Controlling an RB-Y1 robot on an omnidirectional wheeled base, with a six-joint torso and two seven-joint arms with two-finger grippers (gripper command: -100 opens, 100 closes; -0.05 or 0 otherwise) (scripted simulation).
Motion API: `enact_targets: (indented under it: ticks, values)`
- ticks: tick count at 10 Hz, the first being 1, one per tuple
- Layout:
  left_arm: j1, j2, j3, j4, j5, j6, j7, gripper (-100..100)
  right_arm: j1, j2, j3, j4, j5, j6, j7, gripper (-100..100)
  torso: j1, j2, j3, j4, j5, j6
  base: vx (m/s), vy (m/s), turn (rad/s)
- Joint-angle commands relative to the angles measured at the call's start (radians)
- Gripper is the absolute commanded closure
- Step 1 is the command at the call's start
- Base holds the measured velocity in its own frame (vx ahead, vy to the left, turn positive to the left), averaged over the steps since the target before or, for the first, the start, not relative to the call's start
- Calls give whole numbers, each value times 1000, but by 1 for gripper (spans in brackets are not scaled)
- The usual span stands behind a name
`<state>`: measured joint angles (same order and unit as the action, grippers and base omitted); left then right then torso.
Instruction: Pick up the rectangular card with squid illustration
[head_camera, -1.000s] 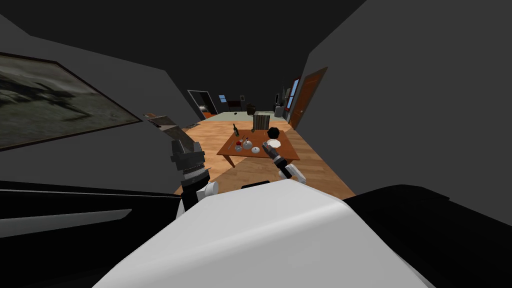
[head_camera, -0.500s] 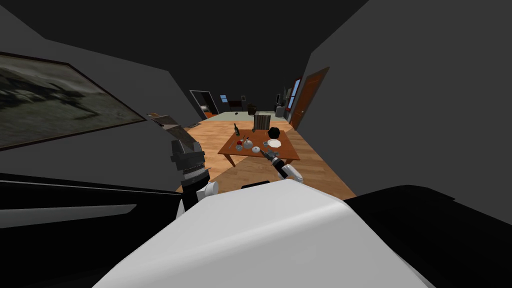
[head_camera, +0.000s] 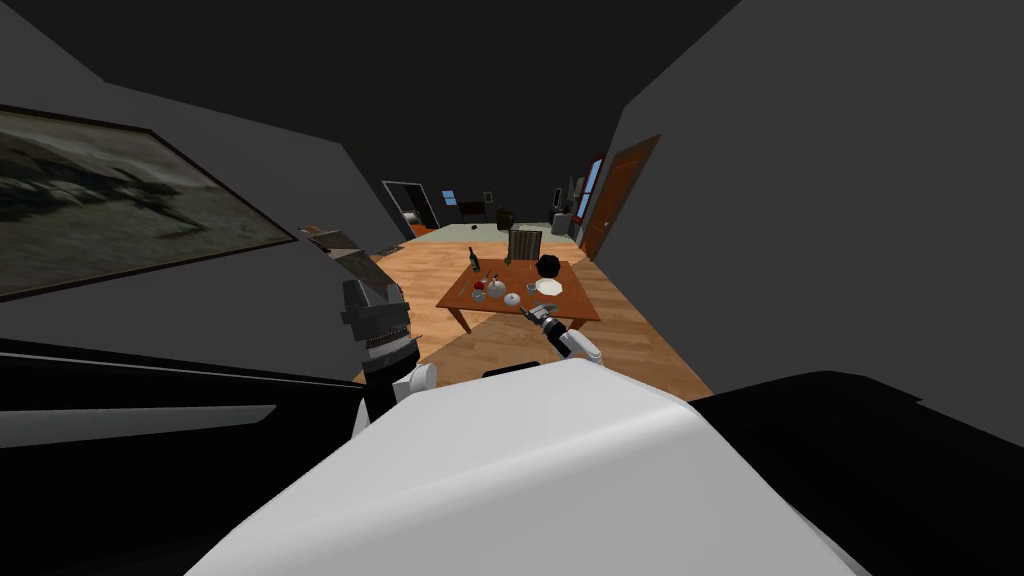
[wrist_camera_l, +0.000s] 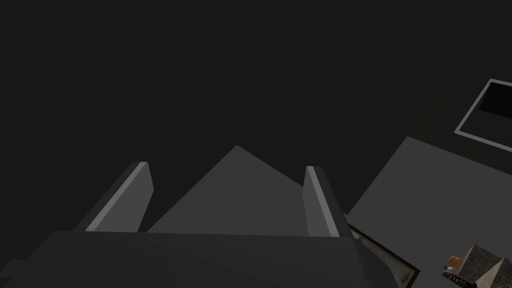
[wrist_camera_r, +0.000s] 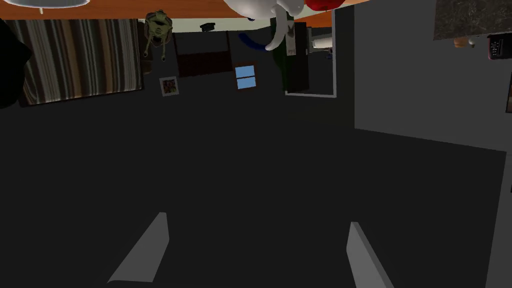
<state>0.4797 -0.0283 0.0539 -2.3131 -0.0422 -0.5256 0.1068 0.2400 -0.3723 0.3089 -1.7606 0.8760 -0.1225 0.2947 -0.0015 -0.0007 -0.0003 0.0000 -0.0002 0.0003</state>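
Head view, left to right. A framed dark picture (head_camera: 110, 200) hangs on the grey wall at the left of the frame. Left of centre, the left gripper (head_camera: 347, 262) is raised on its upright forearm; in the left wrist view the left gripper (wrist_camera_l: 227, 165) has its two fingers (wrist_camera_l: 320, 200) spread apart with nothing between them, before a dark grey wall. At centre lies a wooden floor (head_camera: 500, 345) bearing a low brown table (head_camera: 578, 305). On the table stand a dark bottle (head_camera: 473, 260), a red thing (head_camera: 479, 285), a white plate (head_camera: 547, 287) and a black round thing (head_camera: 546, 266), with a striped chair back (head_camera: 524, 243) at its far edge. The things on the table are too small to identify, so the place of the card with squid illustration cannot be told. The right gripper (head_camera: 528, 313) hangs just before the table's near edge, below the plate. In the right wrist view the right gripper (wrist_camera_r: 258, 219) likewise has its fingers (wrist_camera_r: 145, 250) spread and empty; well beyond them appear the table's brown edge (wrist_camera_r: 150, 9), a white vessel (wrist_camera_r: 260, 10) and the striped chair (wrist_camera_r: 80, 60). At the right of centre in the head view, a brown door (head_camera: 612, 195) is set in the grey wall.
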Motion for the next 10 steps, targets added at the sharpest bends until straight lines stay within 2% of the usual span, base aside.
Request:
enact_targets:
  ticks: [1, 3, 4, 5, 6, 8, 9, 10]
  values:
    - [0, 0, 0, 0, 0, 0, 0, 0, -1, 1, 11, 21, 28, 8, 21, -100, 0, 0, 0, 0, 0, 0, 9, -22, 15]
    - [0, 0, 0, 0, 0, 0, 0, 0, -30, -17, 53, 85, 98, 47, 76, -100, -1, -1, 0, 0, 0, 0, 24, -35, 26]
    - [0, 0, 0, 0, 0, 0, 0, 0, -30, -17, 53, 103, 114, 47, 76, -100, -2, -1, -1, 0, 0, 0, 28, -34, 14]
    - [0, 0, 0, 0, 0, 0, 0, 0, -45, -24, 73, 131, 147, 64, 104, -100, -1, -1, -1, 0, 0, 0, 28, -33, 17]
    - [0, 0, 0, 0, 0, 0, 0, 0, -45, -24, 73, 144, 155, 64, 104, -100, -1, -1, -1, 0, 0, 0, 22, -30, 7]
    - [0, 0, 0, 0, 0, 0, 0, 0, -73, -38, 113, 219, 223, 97, 157, -100, -1, -1, -1, 0, 0, 0, 39, -51, 23]
    - [0, 0, 0, 0, 0, 0, 0, 0, -73, -38, 113, 226, 236, 97, 157, -100, -3, -3, -1, -1, -1, 0, 48, -52, 10]
    - [0, 0, 0, 0, 0, 0, 0, 0, -86, -43, 133, 267, 275, 112, 182, -100, -2, -3, -2, -1, 0, 0, 48, -47, 9]
